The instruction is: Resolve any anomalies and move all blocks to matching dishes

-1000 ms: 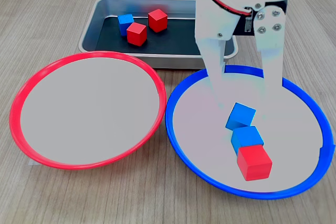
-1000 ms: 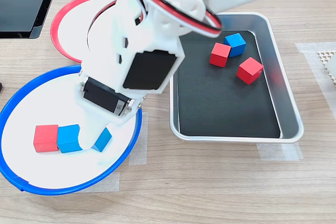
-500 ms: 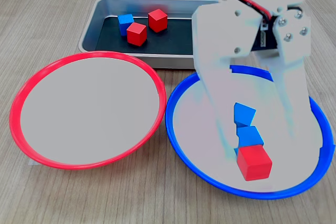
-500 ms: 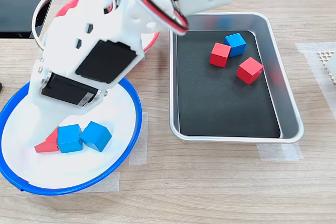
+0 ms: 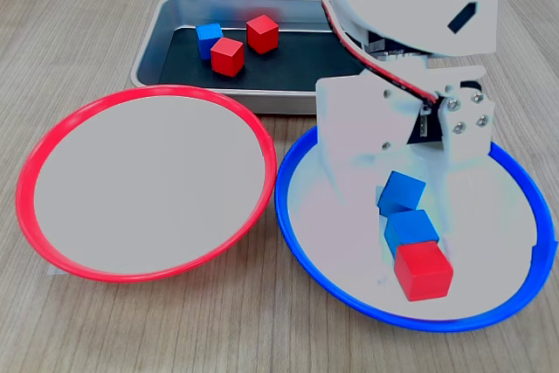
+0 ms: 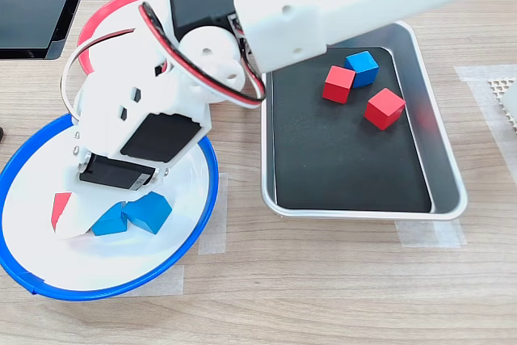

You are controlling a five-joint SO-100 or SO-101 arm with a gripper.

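Observation:
The blue-rimmed dish [image 5: 281, 216] [image 6: 212, 183] holds two blue blocks [image 5: 402, 191] [image 5: 410, 228] and one red block [image 5: 423, 270] in a row. My white gripper [image 5: 417, 238] [image 6: 85, 217] hangs low over that row, open, with its jaws on either side of the blocks. In the second exterior view one finger [image 6: 78, 220] covers part of the red block [image 6: 59, 208], next to the blue blocks [image 6: 109, 221] [image 6: 150, 210]. The red-rimmed dish [image 5: 140, 91] [image 6: 86, 38] has nothing in it. A blue block [image 5: 209, 38] [image 6: 362, 67] and two red blocks [image 5: 227, 56] [image 5: 262, 33] lie in the tray.
The grey metal tray [image 5: 150, 50] [image 6: 363, 214] with a black liner stands behind the dishes in the first exterior view. A black object [image 6: 36, 6] sits at the second exterior view's top left corner. The arm's body hides part of both dishes.
The arm has dropped lower over the blue-rimmed dish and shifted toward the red block end of the row. The blocks have stayed put over the last half second.

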